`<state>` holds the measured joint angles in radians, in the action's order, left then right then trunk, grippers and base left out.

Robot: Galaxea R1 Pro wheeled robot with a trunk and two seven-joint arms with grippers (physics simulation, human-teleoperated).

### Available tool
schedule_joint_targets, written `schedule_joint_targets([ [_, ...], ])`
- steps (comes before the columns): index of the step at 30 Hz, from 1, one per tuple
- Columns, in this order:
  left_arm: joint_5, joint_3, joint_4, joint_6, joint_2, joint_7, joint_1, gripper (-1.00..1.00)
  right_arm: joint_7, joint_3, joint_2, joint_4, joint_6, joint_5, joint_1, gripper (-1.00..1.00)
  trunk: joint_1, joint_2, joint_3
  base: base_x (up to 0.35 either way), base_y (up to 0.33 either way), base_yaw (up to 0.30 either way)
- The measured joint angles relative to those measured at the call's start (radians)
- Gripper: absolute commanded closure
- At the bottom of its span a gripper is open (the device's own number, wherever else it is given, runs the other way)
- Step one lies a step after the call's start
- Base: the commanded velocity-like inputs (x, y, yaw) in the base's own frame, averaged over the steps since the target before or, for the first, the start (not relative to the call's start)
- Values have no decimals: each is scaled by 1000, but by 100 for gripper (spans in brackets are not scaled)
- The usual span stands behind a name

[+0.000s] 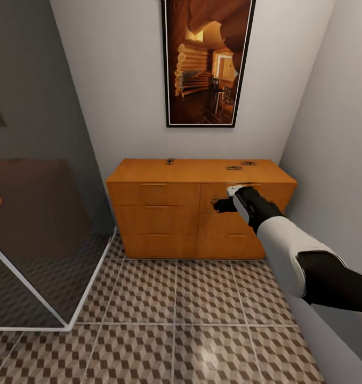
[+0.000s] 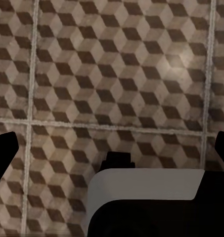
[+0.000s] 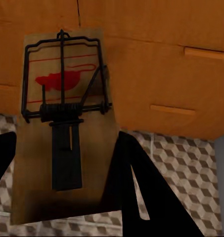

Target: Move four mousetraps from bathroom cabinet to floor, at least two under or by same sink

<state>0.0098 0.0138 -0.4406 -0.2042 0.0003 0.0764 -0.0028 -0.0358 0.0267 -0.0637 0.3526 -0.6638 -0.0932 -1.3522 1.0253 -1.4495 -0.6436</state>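
The right gripper [image 1: 219, 205] grips a mousetrap [image 3: 67, 128] in front of the cabinet [image 1: 165, 213], above the bathroom floor [image 1: 149, 320]. Three more mousetraps [image 1: 234, 168] lie on the cabinet top. The left gripper [image 2: 112, 148] is open.

We see the orange-brown cabinet [image 1: 165, 213] standing against the white wall, under a tall framed picture [image 1: 207, 61] of a log interior. Three mousetraps lie on its top: one [image 1: 170, 160] near the back middle, two more [image 1: 234, 168] [image 1: 248, 162] close together toward the right. Our right arm reaches out in front of the upper right drawer, its right gripper [image 1: 219, 205] dark against the wood. Cube-patterned bathroom floor [image 1: 165, 314] spreads below; a glass shower screen [image 1: 37, 234] stands at left.
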Motion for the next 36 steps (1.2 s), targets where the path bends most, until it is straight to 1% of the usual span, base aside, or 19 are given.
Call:
schedule_joint_targets([
  [2,0,0,0,0,0,0,0,-100,-1,0,1,-134,104,0,1,100,0,0,0,-30,2,0],
  [4,0,0,0,0,-1,0,0,-100,-1,1,2,-256,249,0,7,100,0,0,0,-13,1,0],
  [6,0,0,0,0,-1,0,0,-100,-1,1,5,-287,316,-1,19,100,0,0,0,-8,1,0],
  [7,0,0,0,0,-1,0,0,-100,-1,2,9,-307,363,-1,44,100,0,0,0,-4,0,0],
  [9,0,0,0,0,-1,0,0,-100,-3,2,15,-322,410,-1,108,100,0,0,0,-3,0,0],
  [11,0,0,0,0,0,0,0,-100,-6,2,20,-331,457,-4,198,100,0,0,0,-1,0,0],
  [12,0,0,0,0,1,0,0,-100,-7,2,21,-332,473,-5,214,100,0,0,0,0,0,0],
  [16,0,0,0,0,0,0,0,-100,-9,3,23,-335,617,-9,342,100,0,0,0,0,0,0],
  [17,0,0,0,0,0,0,0,-100,-10,2,23,-334,665,-11,391,100,0,0,0,0,0,0],
  [18,0,0,0,0,1,0,0,-100,-11,1,21,-333,784,-12,492,100,0,0,0,0,0,0],
  [19,0,1,0,0,1,0,0,-100,-11,3,21,-334,810,-13,598,100,0,0,0,0,0,0],
  [21,0,1,0,0,1,0,0,-100,-13,3,20,-334,882,-14,638,100,0,0,0,0,0,0],
  [22,0,1,0,0,1,0,0,-100,-16,4,19,-335,933,-15,685,100,0,0,0,0,0,0],
  [23,0,1,0,0,1,0,0,-100,-16,5,19,-335,961,-15,711,100,0,0,0,0,0,0],
  [24,0,1,0,0,1,0,0,-100,-18,5,16,-335,1015,-16,751,100,0,0,0,0,0,0],
  [26,0,1,0,0,1,0,0,-100,-17,5,11,-336,1088,-18,795,100,0,0,0,0,0,0],
  [28,-1,1,-1,-1,1,0,0,-100,-14,5,7,-337,1132,-19,820,100,0,0,0,0,0,0],
  [30,-1,1,-1,-1,2,0,0,-100,-13,4,5,-337,1153,-19,836,100,0,0,0,0,0,0],
  [36,-1,2,-1,-2,3,0,0,-100,-10,3,7,-338,1172,-17,854,100,0,0,0,0,0,0],
])
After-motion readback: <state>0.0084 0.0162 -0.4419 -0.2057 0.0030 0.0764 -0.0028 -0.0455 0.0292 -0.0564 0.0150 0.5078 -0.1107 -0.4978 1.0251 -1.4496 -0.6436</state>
